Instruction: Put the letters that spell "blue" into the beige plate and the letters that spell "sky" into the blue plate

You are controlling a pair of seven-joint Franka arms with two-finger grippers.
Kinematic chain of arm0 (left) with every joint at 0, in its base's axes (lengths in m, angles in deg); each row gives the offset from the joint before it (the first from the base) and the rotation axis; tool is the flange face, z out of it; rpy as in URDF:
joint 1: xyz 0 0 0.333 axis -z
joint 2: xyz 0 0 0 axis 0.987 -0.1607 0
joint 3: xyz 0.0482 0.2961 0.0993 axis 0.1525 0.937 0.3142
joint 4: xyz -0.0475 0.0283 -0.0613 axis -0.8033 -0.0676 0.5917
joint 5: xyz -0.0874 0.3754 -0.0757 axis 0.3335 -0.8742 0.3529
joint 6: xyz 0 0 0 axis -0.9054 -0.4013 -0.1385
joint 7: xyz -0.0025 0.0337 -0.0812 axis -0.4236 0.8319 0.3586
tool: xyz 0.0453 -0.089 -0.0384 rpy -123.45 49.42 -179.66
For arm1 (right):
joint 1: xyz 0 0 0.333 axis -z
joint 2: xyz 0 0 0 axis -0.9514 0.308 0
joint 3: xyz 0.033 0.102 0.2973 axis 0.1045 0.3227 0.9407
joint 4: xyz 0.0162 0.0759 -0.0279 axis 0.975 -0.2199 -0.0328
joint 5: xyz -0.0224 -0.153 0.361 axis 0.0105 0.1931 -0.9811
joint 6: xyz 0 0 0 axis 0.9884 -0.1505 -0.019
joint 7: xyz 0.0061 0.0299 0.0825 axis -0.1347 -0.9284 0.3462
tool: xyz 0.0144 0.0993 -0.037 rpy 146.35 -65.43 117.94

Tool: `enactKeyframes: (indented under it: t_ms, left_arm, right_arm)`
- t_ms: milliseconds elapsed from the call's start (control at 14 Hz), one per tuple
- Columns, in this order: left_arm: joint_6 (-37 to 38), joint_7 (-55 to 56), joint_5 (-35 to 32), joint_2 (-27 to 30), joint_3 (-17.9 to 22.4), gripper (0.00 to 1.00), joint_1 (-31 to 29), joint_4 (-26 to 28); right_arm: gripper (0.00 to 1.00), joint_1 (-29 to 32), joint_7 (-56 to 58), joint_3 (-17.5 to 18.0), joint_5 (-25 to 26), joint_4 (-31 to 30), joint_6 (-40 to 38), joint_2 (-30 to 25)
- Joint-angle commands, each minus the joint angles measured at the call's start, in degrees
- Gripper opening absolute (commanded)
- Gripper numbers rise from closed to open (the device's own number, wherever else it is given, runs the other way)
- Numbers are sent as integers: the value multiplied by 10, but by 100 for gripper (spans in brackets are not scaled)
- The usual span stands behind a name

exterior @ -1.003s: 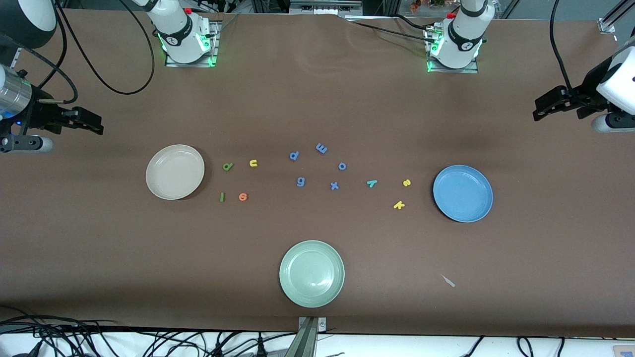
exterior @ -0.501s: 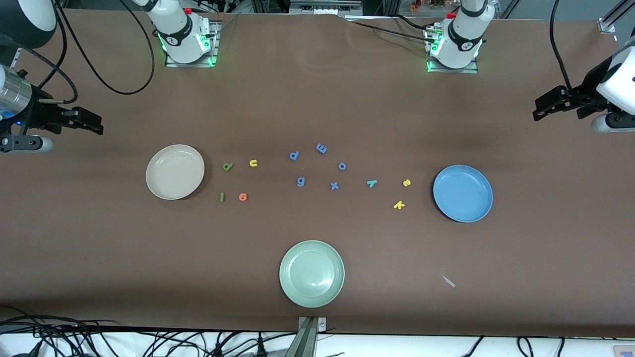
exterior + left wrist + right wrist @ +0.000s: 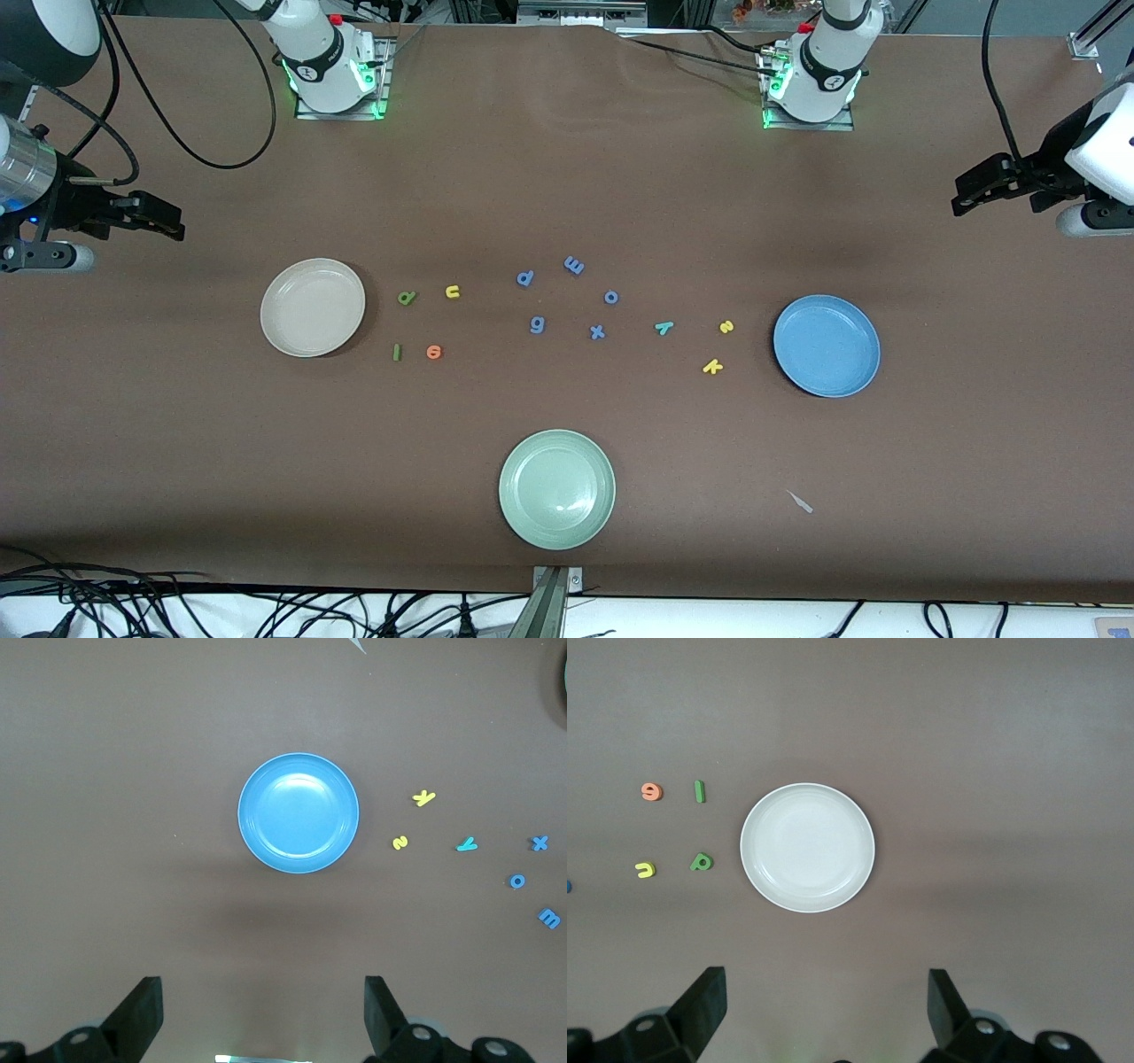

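Lying loose on the brown tabletop (image 3: 567,177), the green b (image 3: 407,298) and the yellow u (image 3: 453,291) sit side by side just beside the beige plate (image 3: 313,307), with the green l (image 3: 397,353) and the orange e (image 3: 433,352) nearer the front camera than that pair. The beige plate stands toward the right arm's end of the tabletop and holds nothing. Toward the left arm's end, the yellow s (image 3: 726,327) and the yellow k (image 3: 712,366) lie just beside the blue plate (image 3: 827,346), the k nearer the front camera, and the teal y (image 3: 664,328) lies a little more toward the middle. The blue plate holds nothing as well.

Between the two groups, around the middle of the tabletop, five periwinkle letters (image 3: 597,332) are scattered apart from one another. A pale green plate (image 3: 556,489) stands near the tabletop's front edge, at its middle, with a small pale scrap (image 3: 801,502) lying near that edge toward the left arm's end.

The right gripper (image 3: 824,1005) hangs with its fingers wide apart, holding nothing, high over the tabletop's end edge by the beige plate. The left gripper (image 3: 262,1014) hangs likewise spread and bare over the other end edge, by the blue plate.
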Motion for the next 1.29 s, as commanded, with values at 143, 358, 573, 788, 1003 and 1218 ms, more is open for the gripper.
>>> enactKeyframes:
  t_ms: [143, 358, 573, 788, 1003, 1218]
  left_arm:
    - [13, 2, -3, -7, -2, 100, -3, -19]
    - [13, 2, -2, -7, -2, 100, -3, -18]
    - [13, 0, -2, -7, -2, 100, -4, -18]
    - [14, 2, -1, -6, -6, 100, 2, -19]
    - [38, -5, 2, -3, -11, 100, 5, -19]
    - [38, -5, 12, -3, -22, 100, 6, -18]
  right_arm:
    - [100, -1, -4, 4, -5, 7, -5, 6]
    - [100, -16, -7, 13, -14, 8, 30, 42]
    - [100, -54, -8, 15, -15, 7, 92, 105]
    - [100, -92, -75, 15, -30, 3, 177, 170]
    - [100, -144, -185, 15, -31, -15, 263, 227]
    - [100, -169, -244, 15, -31, -61, 334, 249]
